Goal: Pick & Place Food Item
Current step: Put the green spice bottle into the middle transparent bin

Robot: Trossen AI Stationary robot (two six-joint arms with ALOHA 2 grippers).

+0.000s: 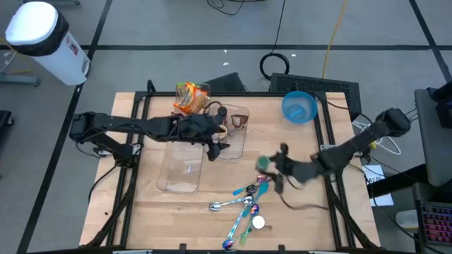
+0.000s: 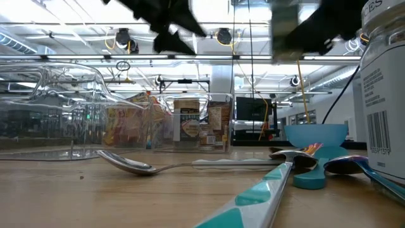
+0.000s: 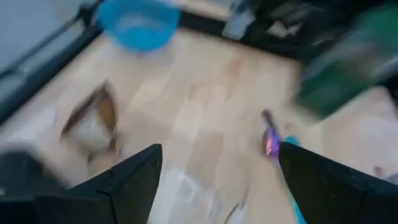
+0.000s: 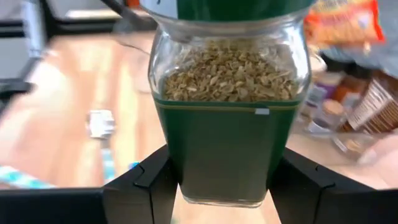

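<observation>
the right end effector (image 4: pixel 217 186) is clamped on a glass spice jar (image 4: pixel 229 99) with a green label and lid, its two fingers pressed against the jar's lower sides; the jar holds pale flakes. seen from above, this end effector (image 1: pixel 272 168) and the jar (image 1: pixel 264 163) sit just right of the nearer clear tray (image 1: pixel 182 168), over bare tabletop (image 1: pixel 311 226), with the cluster of spoons (image 1: pixel 244 201) just toward the front edge from them.

the left end effector (image 1: pixel 212 144) hangs over the farther of the two clear trays, its fingers (image 3: pixel 134 180) spread apart with nothing between them. the farther tray (image 1: pixel 234 134) holds a few small packaged items. an orange snack bag (image 1: pixel 191 97) lies beyond the trays, close to the tabletop's back edge. a blue bowl (image 1: pixel 299 106) stands well to the right of the trays, near the back right corner. a small white-capped bottle (image 1: pixel 258 222) lies near the front edge, among the spoons.

open wood shows between the trays and the blue bowl, and along the front left of the trays.
</observation>
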